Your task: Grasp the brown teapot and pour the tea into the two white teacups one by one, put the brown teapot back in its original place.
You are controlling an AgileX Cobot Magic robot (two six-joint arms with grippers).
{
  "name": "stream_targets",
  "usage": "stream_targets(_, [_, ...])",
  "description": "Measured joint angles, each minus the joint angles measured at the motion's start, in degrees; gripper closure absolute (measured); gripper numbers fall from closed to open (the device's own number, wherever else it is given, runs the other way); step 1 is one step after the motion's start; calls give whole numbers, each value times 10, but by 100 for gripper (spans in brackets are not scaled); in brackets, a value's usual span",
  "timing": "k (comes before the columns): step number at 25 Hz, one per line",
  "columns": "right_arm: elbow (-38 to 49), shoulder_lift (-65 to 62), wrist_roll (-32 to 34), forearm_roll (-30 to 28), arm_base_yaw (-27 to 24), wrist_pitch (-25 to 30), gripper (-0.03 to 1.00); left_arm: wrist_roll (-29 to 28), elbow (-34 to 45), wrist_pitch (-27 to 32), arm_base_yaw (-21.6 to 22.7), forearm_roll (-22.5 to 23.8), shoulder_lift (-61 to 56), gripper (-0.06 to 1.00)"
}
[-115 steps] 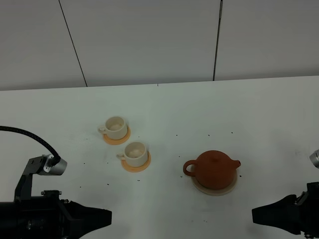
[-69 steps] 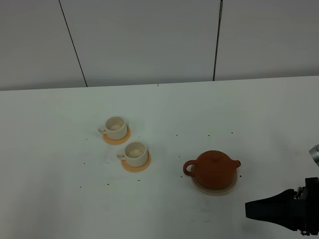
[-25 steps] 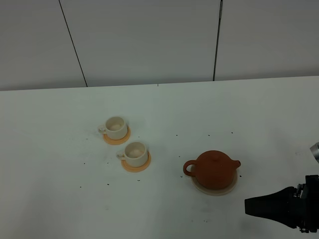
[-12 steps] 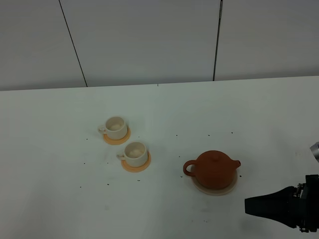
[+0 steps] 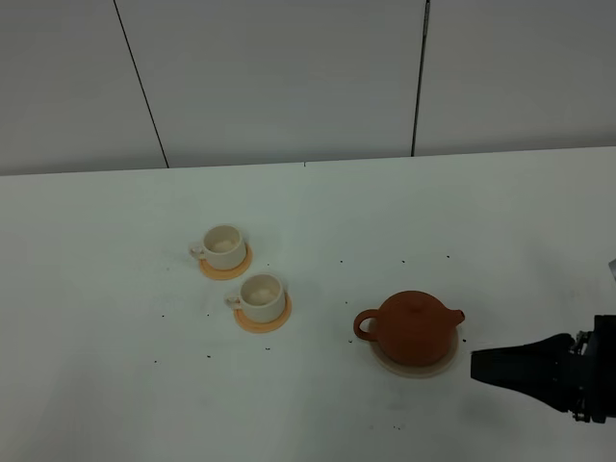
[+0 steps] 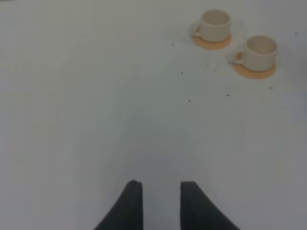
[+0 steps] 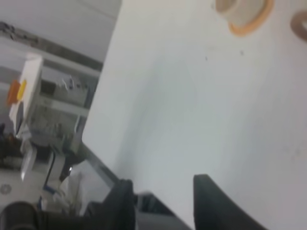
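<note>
The brown teapot [image 5: 414, 327] stands upright on the beige coaster [image 5: 445, 363], lid on, handle to the left and spout to the right. The two white teacups [image 5: 224, 246] [image 5: 261, 296] sit on orange-tan saucers to its left. They also show in the left wrist view [image 6: 216, 25] [image 6: 260, 49]. My right gripper [image 5: 477, 364] is low at the right, tip just right of the coaster, touching nothing. In its wrist view the right gripper [image 7: 160, 187] is open and empty. My left gripper [image 6: 161, 191] is out of the high view. It hangs open and empty over bare table, far from the cups.
The white table [image 5: 318, 212] carries scattered small dark specks and meets a grey panelled wall [image 5: 289, 77] at the back. The right wrist view shows one cup on its saucer [image 7: 247, 21], the table's edge [image 7: 103, 115] and room clutter beyond.
The left arm left the high view between 4.6 s and 2.8 s ago. In the last half second my right gripper has risen a little, level with the coaster. Teapot and cups have not moved.
</note>
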Motion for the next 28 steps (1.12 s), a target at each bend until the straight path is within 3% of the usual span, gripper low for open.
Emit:
stream_targets(5, [-81, 2, -9, 2, 60, -33, 71, 0, 0, 0, 0, 0, 0, 69])
stream_targets(13, [-219, 29, -55, -81, 216, -270, 72, 0, 0, 0, 0, 0, 0, 69])
stream_targets(17, [-248, 86, -133, -108, 275, -355, 72, 0, 0, 0, 0, 0, 0, 69])
stream_targets(20, [-273, 139, -147, -101, 304, -407, 72, 0, 0, 0, 0, 0, 0, 69])
stream_targets(23, [-310, 192, -149, -106, 312, -412, 71, 0, 0, 0, 0, 0, 0, 69])
stream_targets(28, [-377, 264, -132, -173, 313, -371, 66, 0, 0, 0, 0, 0, 0, 69])
